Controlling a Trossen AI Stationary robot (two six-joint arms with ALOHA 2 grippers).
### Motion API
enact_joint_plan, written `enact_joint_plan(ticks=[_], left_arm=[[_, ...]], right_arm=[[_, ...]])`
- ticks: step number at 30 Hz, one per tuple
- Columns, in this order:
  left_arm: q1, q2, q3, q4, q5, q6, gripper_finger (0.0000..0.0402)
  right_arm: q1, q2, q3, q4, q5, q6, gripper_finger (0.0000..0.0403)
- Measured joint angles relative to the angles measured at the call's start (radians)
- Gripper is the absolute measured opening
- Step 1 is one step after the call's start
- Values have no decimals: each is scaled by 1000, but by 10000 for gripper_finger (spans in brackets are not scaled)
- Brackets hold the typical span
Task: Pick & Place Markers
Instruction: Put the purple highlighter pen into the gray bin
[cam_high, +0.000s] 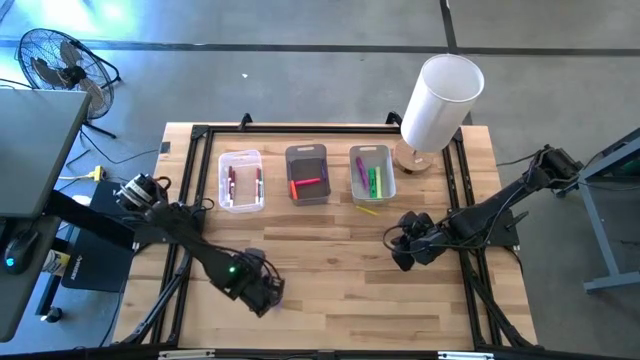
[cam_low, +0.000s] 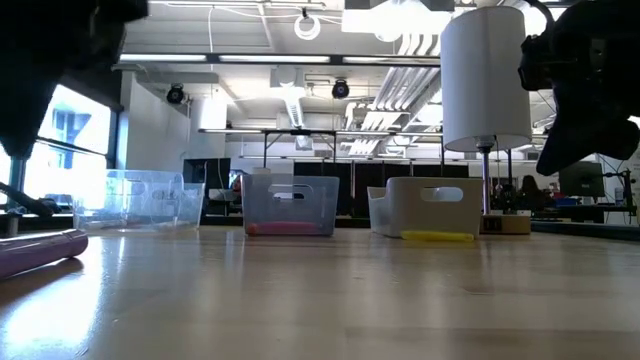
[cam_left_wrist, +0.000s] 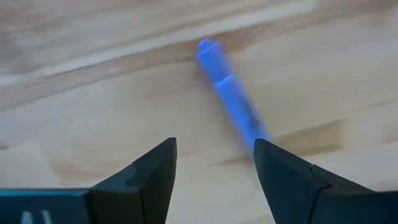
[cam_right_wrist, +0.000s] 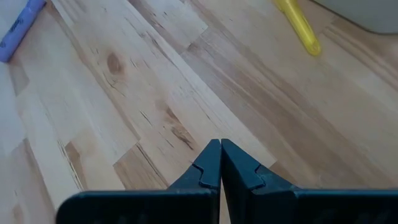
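Wooden table (cam_high: 330, 290), three small bins in a row toward far edge.
Clear bin (cam_high: 241, 181), leftmost: red markers (cam_high: 232, 182) inside, white barrels visible.
Dark middle bin (cam_high: 307, 175): red-pink marker (cam_high: 307, 184) lying across floor of bin.
Grey bin (cam_high: 372, 173), rightmost: green, yellow-green and purple markers (cam_high: 372, 180) inside.
Yellow marker (cam_high: 368, 210) flat on table just in front of grey bin, outside it; same marker in low view (cam_low: 437, 237) and in right wrist view (cam_right_wrist: 299, 25).
Blue-purple marker (cam_left_wrist: 231, 91) flat on tabletop, right ahead of left gripper's fingertips (cam_left_wrist: 166, 157); near end of marker running under or behind one fingertip, contact impossible to judge. Same marker at low view's left edge (cam_low: 40, 250), resting on wood, and in corner of right wrist view (cam_right_wrist: 22, 26).
Left gripper (cam_high: 262, 292) low over near-left part of table, fingers spread apart, nothing clamped between them; bare wood in gap.
Right gripper (cam_high: 405, 243) above right-centre of table, in front of grey bin, well apart from yellow marker. Fingers pressed together (cam_right_wrist: 221, 163), empty.
White cylindrical lamp shade (cam_high: 441, 100) on wooden base at far right corner, beside grey bin.
Floor fan (cam_high: 58, 62) off table, far left.
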Motion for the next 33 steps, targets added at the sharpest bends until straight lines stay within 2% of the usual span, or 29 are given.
enact_joint_plan(ticks=[3,8,13,20,24,29,33], left_arm=[[-7,4,40,-1,-64,-96,211],[19,73,66,0,-82,-230,211],[66,148,67,-13,13,-263,211],[135,224,68,23,93,-184,209],[171,238,70,45,157,-96,170],[229,239,69,80,209,14,56],[275,231,84,109,222,152,57]], right_arm=[[0,0,0,-3,0,-34,0],[0,0,0,-4,0,-116,0],[0,0,0,-3,-40,-224,0],[0,0,0,-2,-76,-317,0],[0,0,0,1,-60,-339,0],[0,0,0,8,-33,-338,0],[-4,0,0,15,-30,-265,1]])
